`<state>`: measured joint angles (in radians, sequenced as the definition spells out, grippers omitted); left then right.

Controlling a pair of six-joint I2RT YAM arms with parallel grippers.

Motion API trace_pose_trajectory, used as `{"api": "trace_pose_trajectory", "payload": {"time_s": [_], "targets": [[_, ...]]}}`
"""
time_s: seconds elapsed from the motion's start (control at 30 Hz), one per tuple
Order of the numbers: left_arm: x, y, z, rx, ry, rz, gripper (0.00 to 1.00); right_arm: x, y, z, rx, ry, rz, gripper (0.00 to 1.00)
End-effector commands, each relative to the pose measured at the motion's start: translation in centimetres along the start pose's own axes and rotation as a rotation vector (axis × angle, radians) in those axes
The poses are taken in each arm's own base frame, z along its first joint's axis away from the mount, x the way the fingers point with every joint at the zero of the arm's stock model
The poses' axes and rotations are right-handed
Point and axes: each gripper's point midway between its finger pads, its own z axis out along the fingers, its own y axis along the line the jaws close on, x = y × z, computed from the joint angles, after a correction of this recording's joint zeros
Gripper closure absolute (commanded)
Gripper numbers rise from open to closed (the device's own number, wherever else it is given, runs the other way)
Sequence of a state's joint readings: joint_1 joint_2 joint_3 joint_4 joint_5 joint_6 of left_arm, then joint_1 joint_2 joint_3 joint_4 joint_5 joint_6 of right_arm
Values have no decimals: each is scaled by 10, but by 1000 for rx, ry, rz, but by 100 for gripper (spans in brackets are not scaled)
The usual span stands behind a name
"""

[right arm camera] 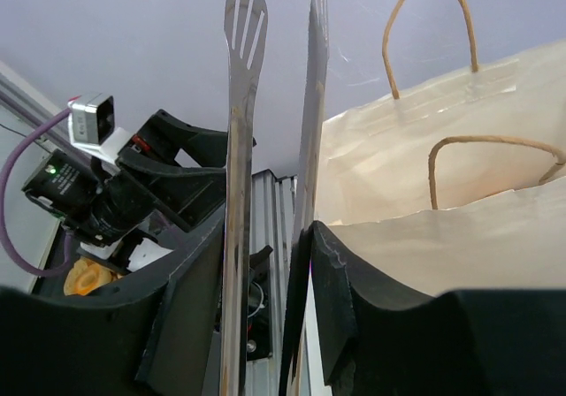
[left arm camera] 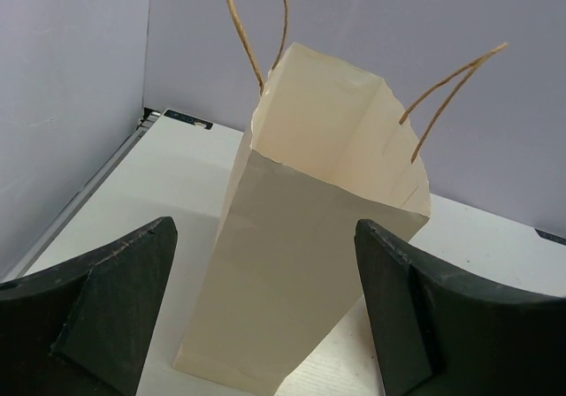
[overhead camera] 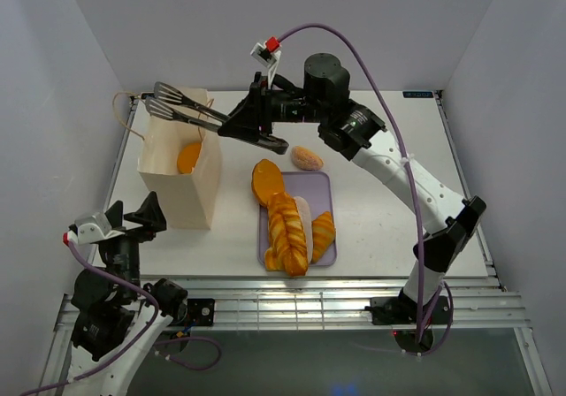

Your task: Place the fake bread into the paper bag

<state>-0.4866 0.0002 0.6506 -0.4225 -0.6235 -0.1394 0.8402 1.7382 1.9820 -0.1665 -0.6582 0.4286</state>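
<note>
The cream paper bag (overhead camera: 181, 188) stands open at the left of the table, and one orange fake bread piece (overhead camera: 188, 157) lies inside it. More fake bread rests on the lilac tray (overhead camera: 320, 184): an oval loaf (overhead camera: 267, 181), braided loaves (overhead camera: 287, 232) and a croissant (overhead camera: 323, 234). A paler bun (overhead camera: 308, 157) lies just behind the tray. My right gripper (overhead camera: 243, 122) is shut on the metal tongs (overhead camera: 181, 109), whose empty blades (right arm camera: 243, 104) sit slightly apart over the bag's mouth (right arm camera: 460, 193). My left gripper (left arm camera: 265, 237) is open and faces the bag (left arm camera: 309, 237) from the near side without touching it.
The bag's cord handles (left arm camera: 256, 34) stick up above its rim. The table's left edge rail (left arm camera: 97, 184) runs close beside the bag. Grey walls enclose the table on three sides.
</note>
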Motion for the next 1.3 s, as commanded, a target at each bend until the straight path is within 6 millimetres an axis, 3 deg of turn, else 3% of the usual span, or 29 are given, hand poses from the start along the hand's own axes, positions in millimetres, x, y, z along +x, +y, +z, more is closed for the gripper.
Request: {"api": "trace_pose_trajectory", "payload": {"time_s": [0.0, 0.17, 0.3, 0.33, 0.37, 0.4, 0.43, 0.47, 0.57, 0.6, 0.73, 1.0, 1.27], "targets": [[-4, -2, -3, 23, -21, -9, 8, -36, 41, -23, -49, -95, -119, 52], [-4, -2, -4, 25, -22, -10, 2, -41, 35, -49, 84, -136, -146, 52], [-4, -1, -4, 25, -26, -12, 2, -31, 0, -84, 276, -180, -104, 51], [-4, -2, -4, 27, -26, -12, 2, -34, -1, -99, 318, -207, -109, 50], [-5, -2, -4, 29, -27, -12, 2, -15, -15, -104, 350, -182, -75, 50], [-4, -2, -4, 30, -25, -11, 2, -11, -28, -115, 389, -189, -57, 50], [-4, -3, -4, 33, -25, -10, 2, -10, -25, -128, 403, -206, -58, 49], [-3, -3, -4, 34, -22, -7, 2, 12, -41, -133, 437, -179, -22, 49], [-2, -4, -3, 38, -17, -2, 2, 28, -60, -164, 526, -194, 6, 48], [-2, -4, -3, 38, -18, -3, 2, 47, -79, -176, 579, -176, 38, 48], [-2, -4, -3, 37, -17, -1, 2, 73, -101, -208, 668, -164, 55, 44], [-1, -8, -3, 61, -16, 1, 2, 113, -153, -233, 787, -87, 96, 36], [-1, -9, -4, 71, -18, 4, 2, 141, -198, -228, 827, 9, 114, 35]]}}
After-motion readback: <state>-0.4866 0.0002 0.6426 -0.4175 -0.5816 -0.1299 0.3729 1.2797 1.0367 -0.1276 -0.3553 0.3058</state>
